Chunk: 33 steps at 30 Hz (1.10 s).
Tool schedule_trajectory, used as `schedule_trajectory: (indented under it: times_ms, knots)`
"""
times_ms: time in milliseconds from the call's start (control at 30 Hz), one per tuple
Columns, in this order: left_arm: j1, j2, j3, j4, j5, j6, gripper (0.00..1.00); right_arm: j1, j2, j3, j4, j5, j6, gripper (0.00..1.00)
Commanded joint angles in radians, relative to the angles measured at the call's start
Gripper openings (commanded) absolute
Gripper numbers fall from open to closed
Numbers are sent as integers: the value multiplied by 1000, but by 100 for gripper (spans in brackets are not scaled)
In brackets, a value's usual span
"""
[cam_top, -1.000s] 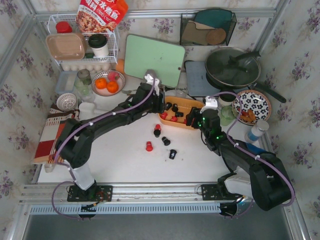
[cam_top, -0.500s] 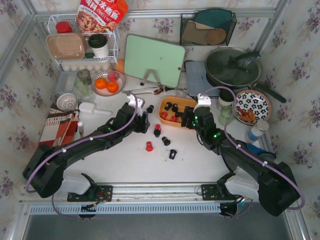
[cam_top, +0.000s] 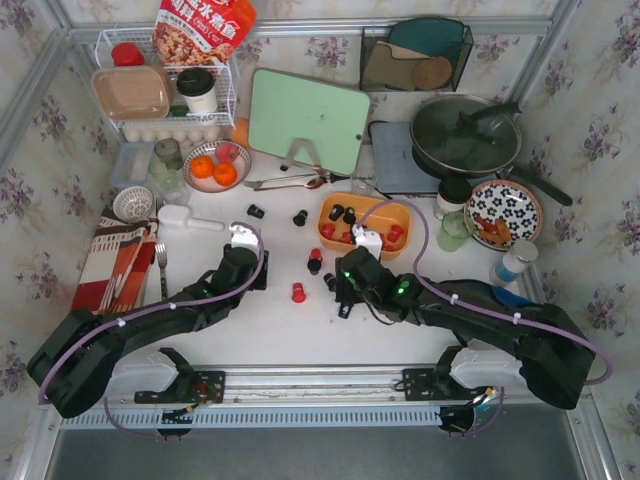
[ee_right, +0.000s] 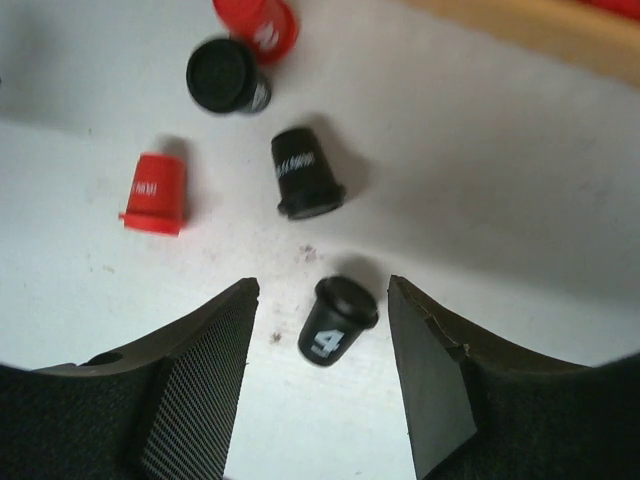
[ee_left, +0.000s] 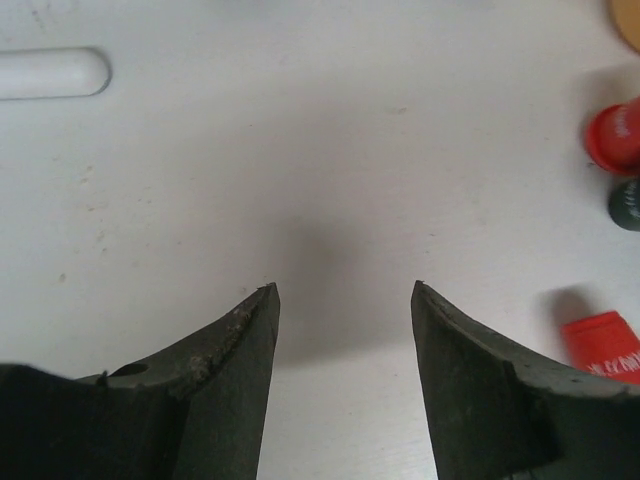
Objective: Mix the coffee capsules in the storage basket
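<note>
Coffee capsules point(cam_top: 298, 293) loose beside storage basket point(cam_top: 323, 235).
Right gripper point(ee_right: 322, 284) spread, straddling black capsule point(ee_right: 335, 325), not touching; left gripper point(ee_left: 345, 290) spread over table point(ee_left: 300, 150).

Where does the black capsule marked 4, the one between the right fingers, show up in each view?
Top external: the black capsule marked 4 lies on the table, low centre of the picture.
Left wrist: not in it.
Right wrist: low centre, between the open fingers, touching neither.
Shared landmark: the red capsule on its side, seen in all three views.
</note>
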Motion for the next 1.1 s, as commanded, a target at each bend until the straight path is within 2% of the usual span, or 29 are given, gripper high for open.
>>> schedule_trajectory:
  times_ms: [0, 267, 467, 867, 1067]
  knots:
    - [1, 18, 13, 37, -143, -69, 59, 53, 30, 5, -74, 30, 138, 62]
    - [2, -5, -16, 44, -187, -98, 60, 123, 98, -1, -135, 68, 239, 61]
    - [2, 11, -5, 34, -198, -106, 60, 133, 87, -49, -99, 87, 303, 53]
    - [2, 36, 13, 27, -186, -101, 63, 136, 150, -65, -27, 85, 291, 51]
    - [8, 39, 12, 29, -175, -102, 69, 135, 157, -81, -5, 85, 278, 42]
